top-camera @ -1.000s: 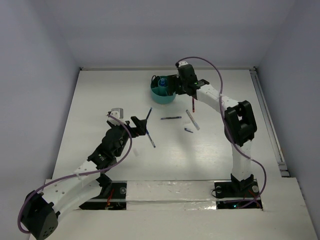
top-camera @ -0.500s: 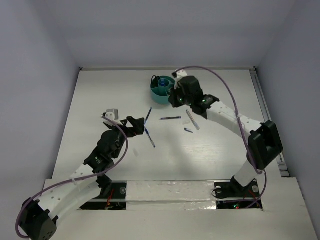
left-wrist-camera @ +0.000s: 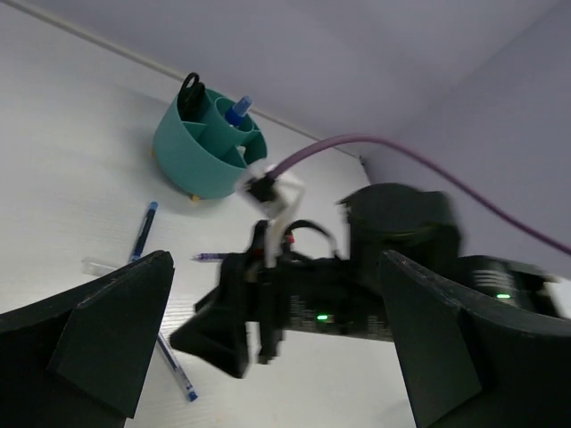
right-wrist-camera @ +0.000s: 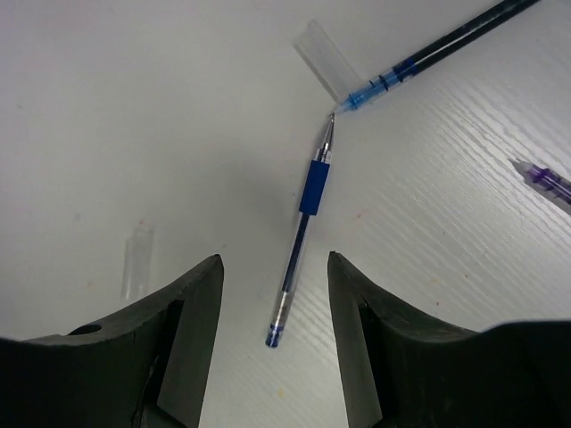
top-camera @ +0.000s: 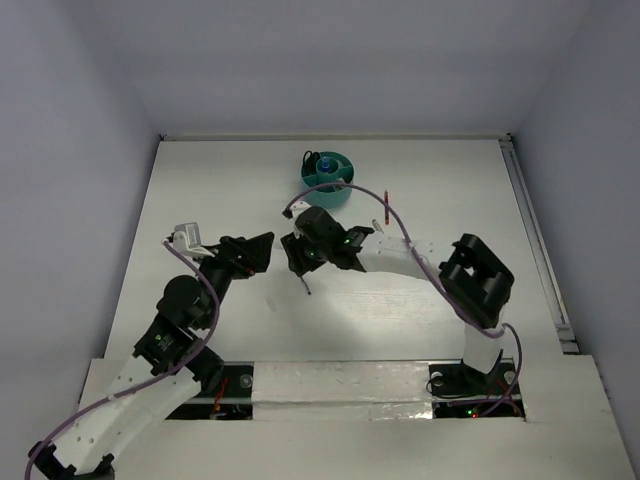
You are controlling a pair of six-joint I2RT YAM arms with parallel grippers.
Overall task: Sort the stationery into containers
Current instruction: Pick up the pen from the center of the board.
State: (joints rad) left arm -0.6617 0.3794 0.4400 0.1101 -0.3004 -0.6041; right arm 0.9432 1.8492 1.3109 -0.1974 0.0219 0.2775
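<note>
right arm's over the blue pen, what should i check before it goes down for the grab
1. Right gripper open: ok, fingers apart, nothing held.
2. Blue pen in the gap: ok, it lies between the fingers, slightly slanted.
3. Pen's tip free: not ok, a second pen and a clear cap crowd it.
4. Left gripper out of the way: ok, open and empty, apart from the right gripper but close.
5. Room in the cup: ok, some compartments look empty.
</note>
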